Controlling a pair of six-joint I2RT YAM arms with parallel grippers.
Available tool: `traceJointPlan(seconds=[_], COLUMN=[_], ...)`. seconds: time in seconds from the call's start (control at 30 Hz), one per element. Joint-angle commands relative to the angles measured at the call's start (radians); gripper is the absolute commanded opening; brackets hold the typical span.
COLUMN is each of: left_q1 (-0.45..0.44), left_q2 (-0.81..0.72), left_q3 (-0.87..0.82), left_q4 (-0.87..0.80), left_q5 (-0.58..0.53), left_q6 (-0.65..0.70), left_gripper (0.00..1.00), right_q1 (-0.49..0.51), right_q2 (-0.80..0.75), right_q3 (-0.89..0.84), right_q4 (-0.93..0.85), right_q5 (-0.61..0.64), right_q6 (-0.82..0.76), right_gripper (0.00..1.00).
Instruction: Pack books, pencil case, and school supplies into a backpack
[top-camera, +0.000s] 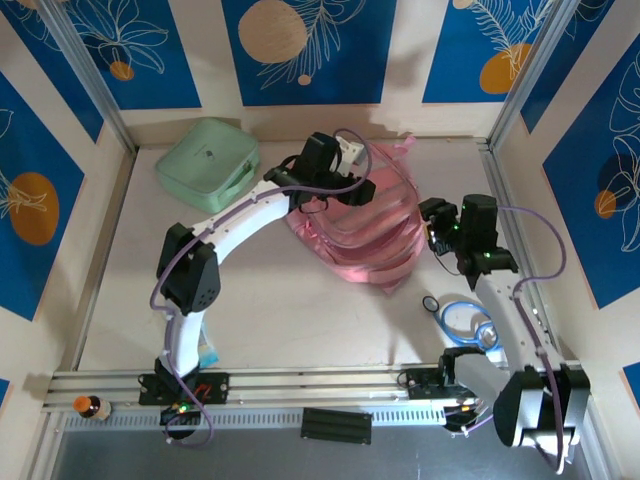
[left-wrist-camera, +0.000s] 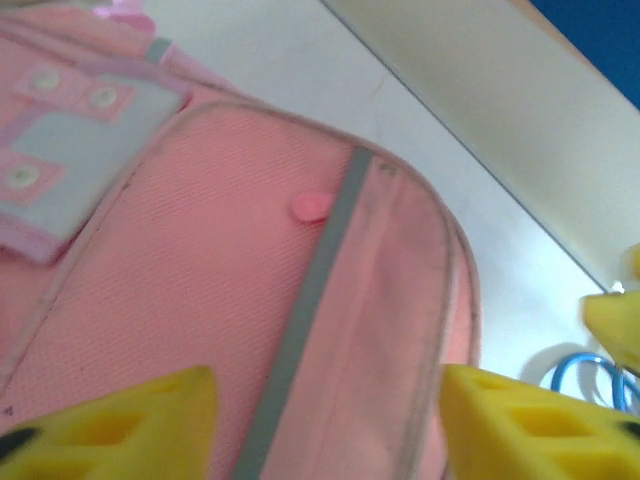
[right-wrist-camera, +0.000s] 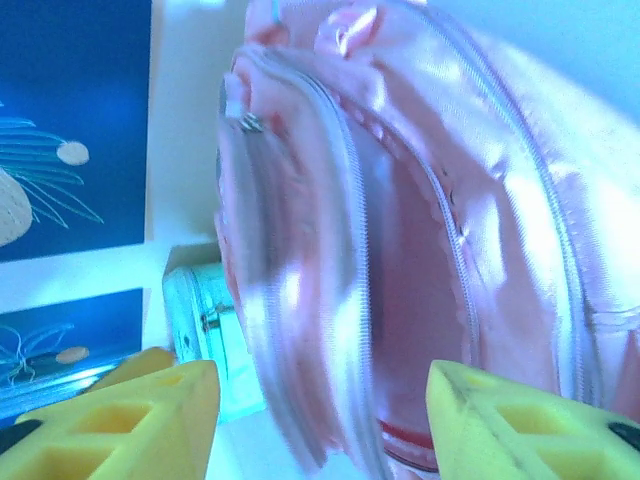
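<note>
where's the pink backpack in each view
Top external: backpack centre, slightly right.
Left wrist: backpack across left and middle.
Right wrist: backpack middle and right.
Shared landmark: mint-green case, upper left from above, lower left in right wrist.

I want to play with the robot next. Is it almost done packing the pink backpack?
Partly, I think. Done: the backpack lies with its big zip open, ready to fill; what's inside is hidden. In hand: nothing, the left hand and right hand are both open at it. Left: a blue looped thing lies loose on the table, and the zip needs closing.
</note>
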Motion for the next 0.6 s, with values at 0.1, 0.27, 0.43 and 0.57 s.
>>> traceJointPlan(seconds=[0.1,0.27,0.43,0.57], left_q1=[0.120,0.240,0.276,0.280], left_q2=[-0.140,-0.181,-0.159,-0.131], left_q3=[-0.290,-0.527,-0.579,-0.544], left_q4=[0.223,0.384,0.431,0.366], left_q5=[0.066,0.087,0.092,0.011], left_q6=[-0.265,-0.541,-0.615,-0.630], left_gripper=[0.77,0.77,0.75,0.75], right_q1=[0.011,0.053,0.114,0.162], right_q2=[-0.008,0.097,0.179,0.230], right_q3=[0.084,0.137,0.187,0.226], right_q4=[-0.105,-0.103,-0.092,-0.084], right_q5=[0.063,-0.004,-0.032,-0.064], right_q6=[-0.173,-0.210,-0.233,-0.261], right_gripper=[0.64,0.65,0.65,0.65])
